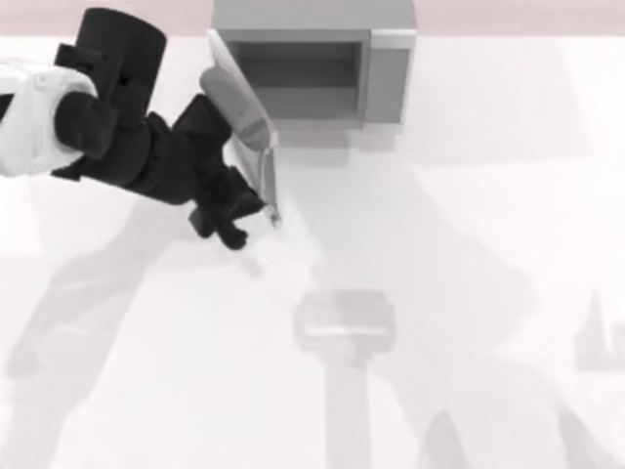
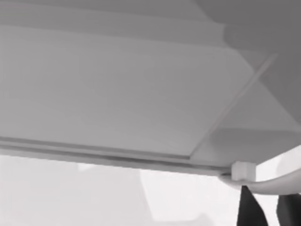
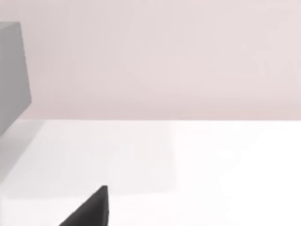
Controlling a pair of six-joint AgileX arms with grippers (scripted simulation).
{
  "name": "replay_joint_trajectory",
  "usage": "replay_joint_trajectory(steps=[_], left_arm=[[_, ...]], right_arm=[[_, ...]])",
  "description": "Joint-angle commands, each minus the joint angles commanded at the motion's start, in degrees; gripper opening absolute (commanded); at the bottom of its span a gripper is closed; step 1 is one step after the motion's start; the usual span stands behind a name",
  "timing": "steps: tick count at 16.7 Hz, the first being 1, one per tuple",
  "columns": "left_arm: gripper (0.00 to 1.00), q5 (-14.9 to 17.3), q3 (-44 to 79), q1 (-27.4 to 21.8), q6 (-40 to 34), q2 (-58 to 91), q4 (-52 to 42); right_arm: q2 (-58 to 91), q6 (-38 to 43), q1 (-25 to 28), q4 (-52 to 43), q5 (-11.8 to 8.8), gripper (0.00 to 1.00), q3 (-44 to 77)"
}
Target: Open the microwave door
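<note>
Our left gripper (image 1: 256,217) sits at the free end of the flat grey microwave door (image 1: 246,117); we cannot tell if its fingers are apart. From our gripper the door runs straight back to its hinge, already swung wide, and our right arm is nowhere near.

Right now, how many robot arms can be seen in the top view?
1. The left arm reaches from the table's left, its left gripper at the free edge of the open microwave door. The right arm is out of view.
</note>
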Motion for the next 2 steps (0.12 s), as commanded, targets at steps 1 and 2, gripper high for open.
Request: replay_joint_trajectory(steps=[1, 2], left_arm=[[0.00, 0.0, 0.0, 0.0, 0.0, 0.0, 0.0], [0.00, 0.0, 0.0, 0.0, 0.0, 0.0, 0.0]], right_arm=[[0.0, 0.0, 0.0, 0.0, 0.0, 1.00, 0.0], [0.0, 0.0, 0.0, 0.0, 0.0, 1.00, 0.0]])
